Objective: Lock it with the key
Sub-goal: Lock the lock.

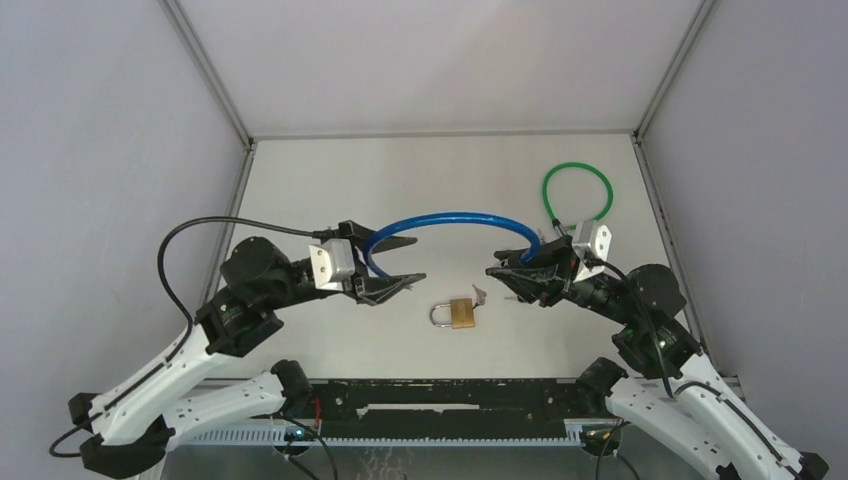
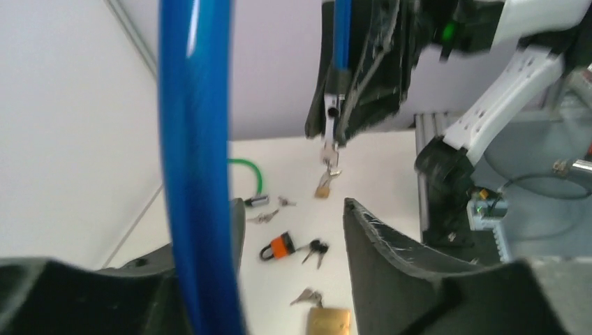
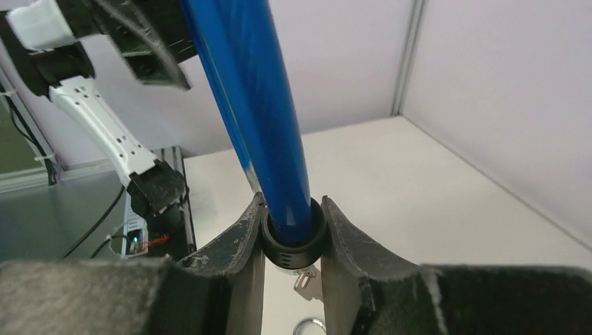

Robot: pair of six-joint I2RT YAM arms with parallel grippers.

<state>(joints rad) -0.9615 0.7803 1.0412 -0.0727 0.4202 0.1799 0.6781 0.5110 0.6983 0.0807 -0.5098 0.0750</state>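
A blue cable lock (image 1: 450, 217) arcs between both grippers. My right gripper (image 1: 497, 272) is shut on its black lock head (image 3: 293, 244), fingers pressed on both sides of the collar. A small silver key (image 3: 305, 280) pokes out under the head; in the left wrist view keys (image 2: 328, 155) hang from that end. My left gripper (image 1: 418, 259) is open, jaws wide apart. The blue cable (image 2: 195, 174) runs along its left finger (image 2: 234, 237) and stays well clear of the right finger (image 2: 391, 265).
A brass padlock (image 1: 460, 313) with a key ring (image 1: 478, 294) lies on the table between the arms. A green cable lock (image 1: 577, 190) lies at the back right. In the left wrist view an orange padlock (image 2: 278, 246) and black-headed keys (image 2: 315, 250) lie on the table.
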